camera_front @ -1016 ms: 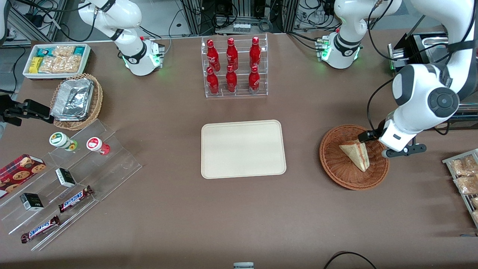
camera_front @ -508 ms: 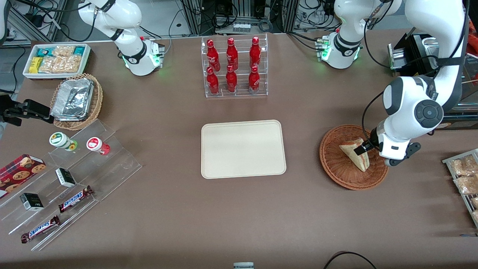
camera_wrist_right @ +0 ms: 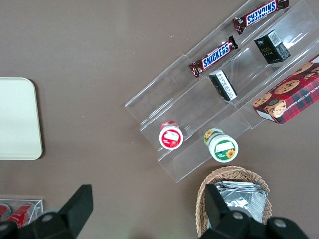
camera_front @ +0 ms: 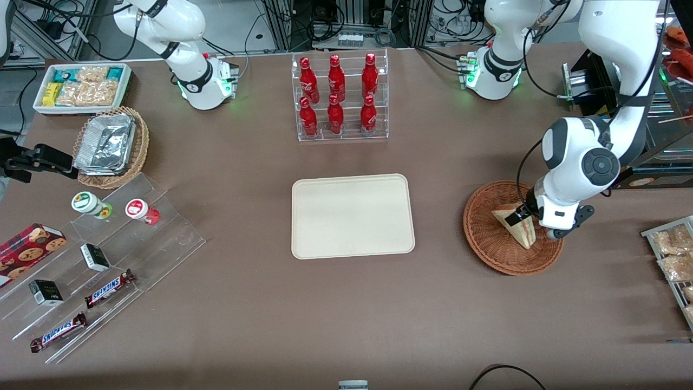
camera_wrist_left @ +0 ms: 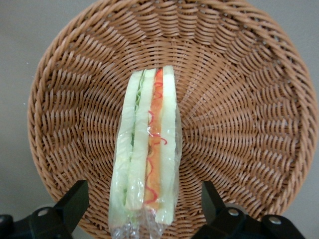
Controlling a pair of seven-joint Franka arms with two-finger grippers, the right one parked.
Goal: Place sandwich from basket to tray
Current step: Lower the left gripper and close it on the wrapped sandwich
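The sandwich [camera_front: 517, 228] is a plastic-wrapped wedge standing on edge in the reddish-brown wicker basket [camera_front: 487, 238], toward the working arm's end of the table. In the left wrist view its cut edge [camera_wrist_left: 147, 154] shows green, white and red layers against the basket [camera_wrist_left: 239, 114]. My left gripper [camera_front: 528, 214] is open and lowered over the sandwich. Its two black fingers [camera_wrist_left: 75, 201] straddle the sandwich's wide end with a gap on each side. The cream tray [camera_front: 352, 215] lies empty at the table's middle.
A clear rack of red bottles [camera_front: 338, 97] stands farther from the front camera than the tray. A wire rack of snack bags [camera_front: 674, 254] sits at the working arm's table edge. Acrylic shelves with candy bars [camera_front: 97, 254], a foil-container basket [camera_front: 111, 146] and a white snack bin [camera_front: 81, 86] lie toward the parked arm's end.
My left gripper was already over the sandwich and has come lower. The sandwich and basket have not moved.
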